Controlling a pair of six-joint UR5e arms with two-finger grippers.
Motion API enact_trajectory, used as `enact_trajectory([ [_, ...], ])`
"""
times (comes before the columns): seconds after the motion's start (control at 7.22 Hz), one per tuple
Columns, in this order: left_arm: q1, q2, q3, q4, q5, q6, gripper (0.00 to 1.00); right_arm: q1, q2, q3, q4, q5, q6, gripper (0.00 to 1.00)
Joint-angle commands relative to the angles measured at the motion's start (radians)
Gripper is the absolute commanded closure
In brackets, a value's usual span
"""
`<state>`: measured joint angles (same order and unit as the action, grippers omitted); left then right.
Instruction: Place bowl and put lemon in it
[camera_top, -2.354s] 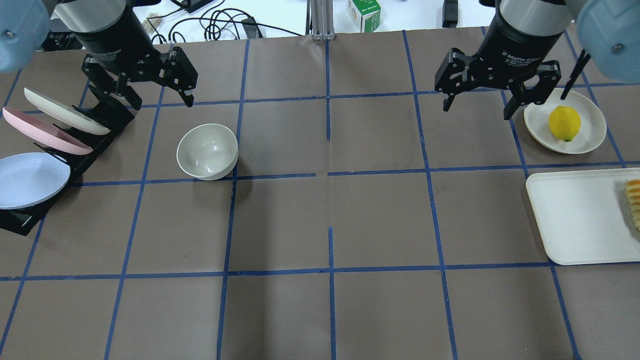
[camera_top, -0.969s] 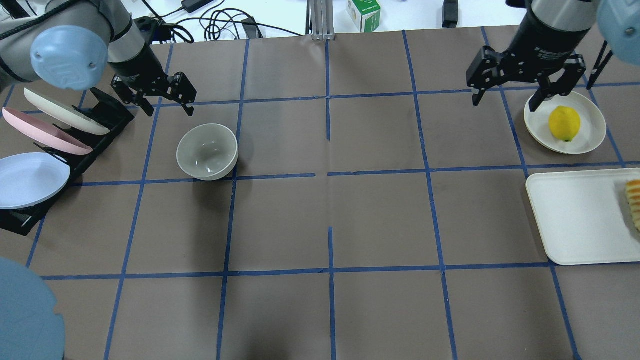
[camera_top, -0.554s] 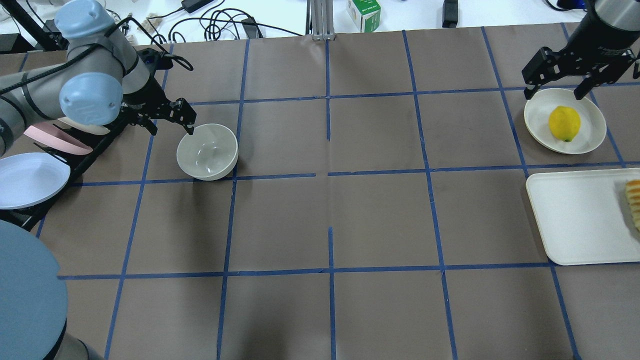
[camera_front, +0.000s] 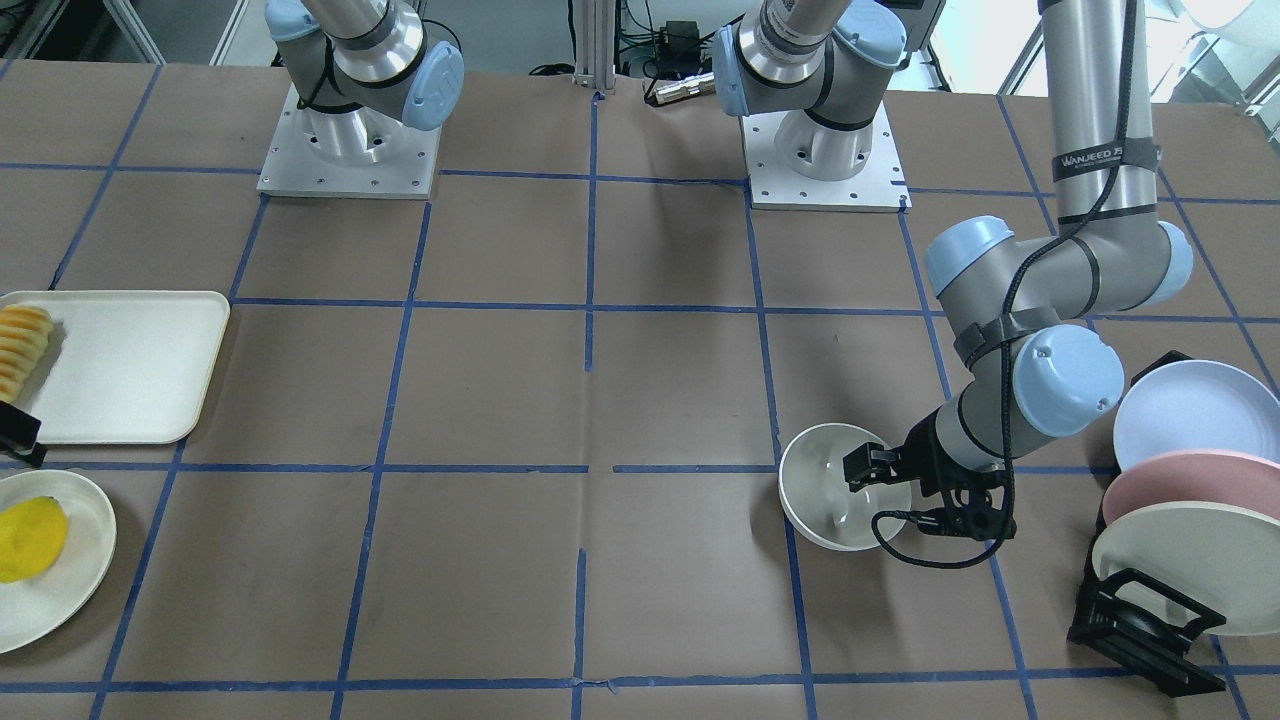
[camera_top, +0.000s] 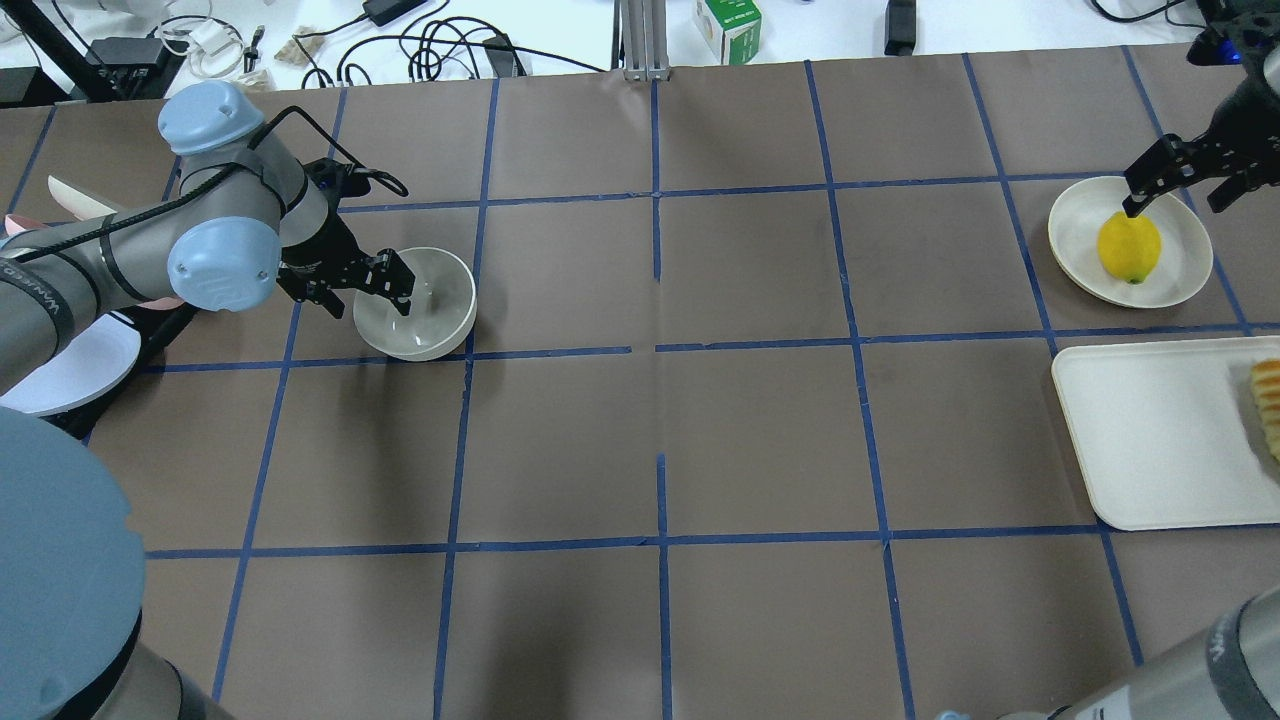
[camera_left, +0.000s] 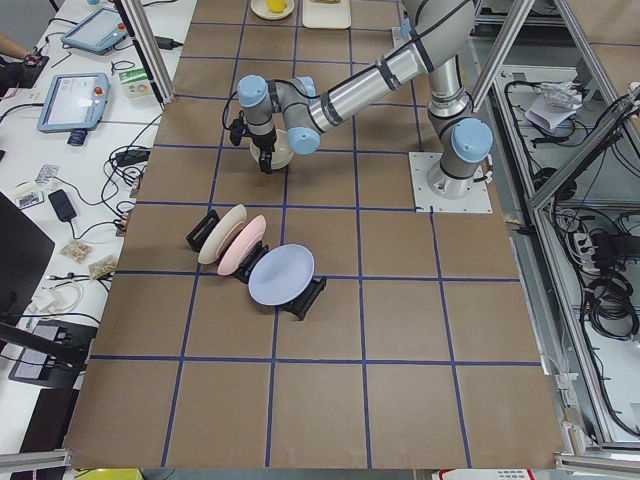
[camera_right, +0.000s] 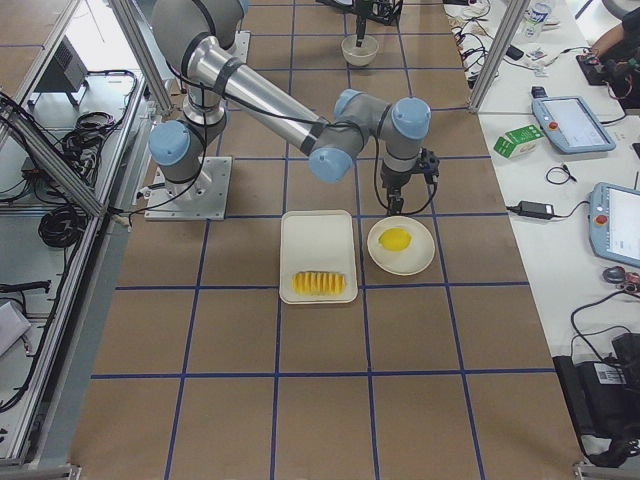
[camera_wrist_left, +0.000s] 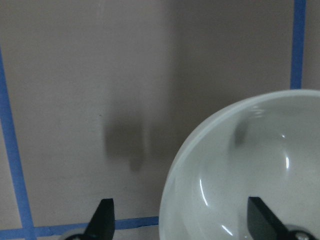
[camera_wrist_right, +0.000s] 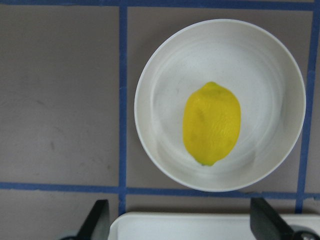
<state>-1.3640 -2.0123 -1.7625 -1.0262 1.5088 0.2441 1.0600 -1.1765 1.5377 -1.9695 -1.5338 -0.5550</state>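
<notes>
The off-white bowl (camera_top: 428, 315) stands upright on the table at the left; it also shows in the front view (camera_front: 825, 490) and the left wrist view (camera_wrist_left: 250, 170). My left gripper (camera_top: 360, 293) is open and low, straddling the bowl's left rim, one finger inside and one outside. The yellow lemon (camera_top: 1129, 248) lies on a round cream plate (camera_top: 1075, 250) at the far right, and shows in the right wrist view (camera_wrist_right: 212, 123). My right gripper (camera_top: 1180, 200) is open and empty, hovering over the plate's far edge, apart from the lemon.
A cream rectangular tray (camera_top: 1150, 440) with a ridged golden-brown piece of bread lies beside the lemon plate. A black rack (camera_front: 1140, 620) holding blue, pink and cream plates (camera_front: 1190, 410) stands just behind my left arm. Cables and a green carton (camera_top: 727, 27) lie beyond the table.
My left gripper came down and rightward from beside the rack to the bowl's rim. My right gripper moved right and lower to over the lemon plate. Bowl and lemon have not moved.
</notes>
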Motion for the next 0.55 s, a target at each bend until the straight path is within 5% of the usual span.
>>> enact_trajectory([
  [0.0,0.0,-0.006,0.007,0.003,-0.001,-0.02,0.51,-0.008,0.092,-0.013,-0.094,-0.002,-0.031,0.0],
  [0.28,0.0,-0.01,0.011,0.003,-0.001,-0.031,0.93,-0.008,0.159,-0.014,-0.148,-0.009,-0.03,0.0],
  [0.42,0.0,-0.006,0.014,0.003,0.002,-0.029,1.0,-0.008,0.188,-0.016,-0.161,-0.009,-0.033,0.0],
])
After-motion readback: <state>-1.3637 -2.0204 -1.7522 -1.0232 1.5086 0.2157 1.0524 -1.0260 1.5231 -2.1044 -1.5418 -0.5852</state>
